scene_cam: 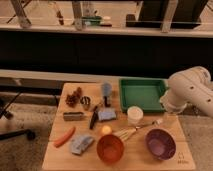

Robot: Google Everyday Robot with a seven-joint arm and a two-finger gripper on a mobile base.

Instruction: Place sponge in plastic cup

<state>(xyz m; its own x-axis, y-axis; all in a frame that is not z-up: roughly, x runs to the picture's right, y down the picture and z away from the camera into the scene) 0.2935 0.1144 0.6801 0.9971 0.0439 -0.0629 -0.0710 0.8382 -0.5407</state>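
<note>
Toward the middle right of the frame, I see the white arm reaching in over the table's right edge. Its gripper sits at the low end, just beside the right rim of the green tray. The jaws are released and grasp nothing.

The sponge lies flat near the centre of the frame, on the wood, well apart from the gripper. The white cup stands upright just to its right, with a small gap between them, directly below the tray. A dark utensil lies along the sponge's left side, and a yellow ball sits just below it.

Lower down I see an orange bowl and a purple bowl, with a whisk between them. At lower left lie a blue-grey lump and an orange stick. A dark block lies at the left.
</note>
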